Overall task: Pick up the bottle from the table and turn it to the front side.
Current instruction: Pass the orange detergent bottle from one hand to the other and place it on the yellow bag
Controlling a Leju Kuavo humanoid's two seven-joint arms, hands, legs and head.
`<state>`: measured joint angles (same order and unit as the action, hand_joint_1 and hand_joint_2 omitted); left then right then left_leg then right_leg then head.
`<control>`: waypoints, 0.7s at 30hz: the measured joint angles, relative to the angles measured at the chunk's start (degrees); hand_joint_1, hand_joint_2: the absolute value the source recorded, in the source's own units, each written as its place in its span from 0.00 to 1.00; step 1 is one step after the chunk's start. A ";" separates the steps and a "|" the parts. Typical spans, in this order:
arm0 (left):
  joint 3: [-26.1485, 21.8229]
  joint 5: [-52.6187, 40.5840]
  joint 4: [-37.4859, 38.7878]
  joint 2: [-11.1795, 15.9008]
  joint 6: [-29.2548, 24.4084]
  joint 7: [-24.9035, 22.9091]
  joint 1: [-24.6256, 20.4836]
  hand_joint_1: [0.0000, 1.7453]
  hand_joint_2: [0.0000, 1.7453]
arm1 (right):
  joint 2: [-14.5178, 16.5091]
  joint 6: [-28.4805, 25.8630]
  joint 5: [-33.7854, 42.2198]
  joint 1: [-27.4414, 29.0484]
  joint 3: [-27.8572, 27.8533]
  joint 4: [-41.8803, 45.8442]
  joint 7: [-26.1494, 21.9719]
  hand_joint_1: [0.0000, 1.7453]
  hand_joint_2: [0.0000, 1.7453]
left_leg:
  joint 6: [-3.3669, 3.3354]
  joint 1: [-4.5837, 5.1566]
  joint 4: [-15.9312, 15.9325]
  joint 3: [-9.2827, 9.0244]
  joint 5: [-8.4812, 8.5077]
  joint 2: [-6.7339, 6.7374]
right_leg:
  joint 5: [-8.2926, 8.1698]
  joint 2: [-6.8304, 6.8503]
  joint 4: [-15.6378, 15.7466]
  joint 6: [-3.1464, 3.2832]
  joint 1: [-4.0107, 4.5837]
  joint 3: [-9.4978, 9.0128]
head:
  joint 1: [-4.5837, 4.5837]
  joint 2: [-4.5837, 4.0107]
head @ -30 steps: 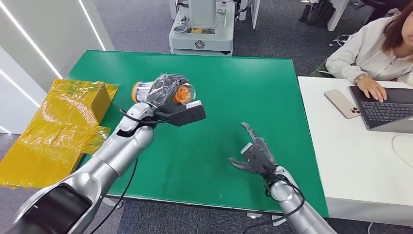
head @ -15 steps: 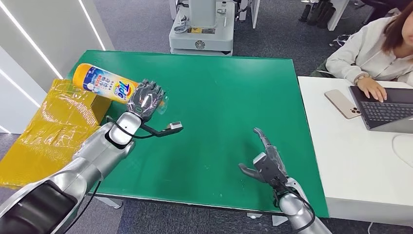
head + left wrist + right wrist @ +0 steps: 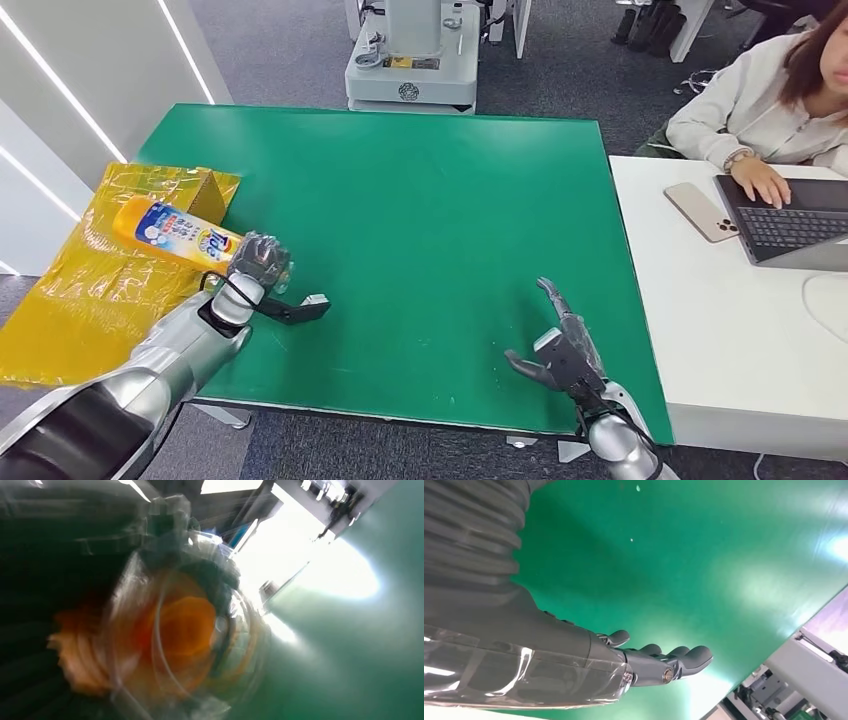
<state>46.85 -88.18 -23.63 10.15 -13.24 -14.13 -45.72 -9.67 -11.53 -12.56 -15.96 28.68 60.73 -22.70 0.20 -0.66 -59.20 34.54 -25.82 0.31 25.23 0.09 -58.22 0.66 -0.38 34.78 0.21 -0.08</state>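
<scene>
One end of the bottle (image 3: 178,232) is inside the left hand (image 3: 258,262), wrist view blurred.

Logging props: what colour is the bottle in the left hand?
Yellow-orange bottle, blue-and-white label; clearest in the head view.

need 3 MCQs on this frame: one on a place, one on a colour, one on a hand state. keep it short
1. Where is the bottle?
A. flat mid-table
B. held over the table's left edge
C. on the white desk

2. What colour is the table?
A. green
B. white
C. yellow

3. What is the right hand doing?
A. gripping the bottle
B. holding the phone
C. open, holding nothing

Answers:
1 B: the left hand grips one end of the bottle, whose body sticks out over the yellow wrap.
2 A: the head view shows green.
3 C: its fingers are apart above bare table.
</scene>
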 joint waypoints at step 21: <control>-7.87 9.99 4.14 4.18 -0.98 9.37 1.50 0.45 1.00 | 0.71 3.05 1.10 -5.96 3.21 -6.04 -1.27 0.00 1.00 | 0.15 0.02 0.11 -0.28 0.14 -0.15 | -0.06 0.18 -0.07 0.11 -0.01 -0.22 | 0.01 0.00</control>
<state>38.98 -78.19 -19.50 14.33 -14.22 -4.77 -44.23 -8.96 -8.49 -11.46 -21.92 31.89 54.70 -23.97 0.35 -0.65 -59.09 34.26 -25.69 0.15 25.17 0.27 -58.29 0.77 -0.39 34.56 0.22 -0.08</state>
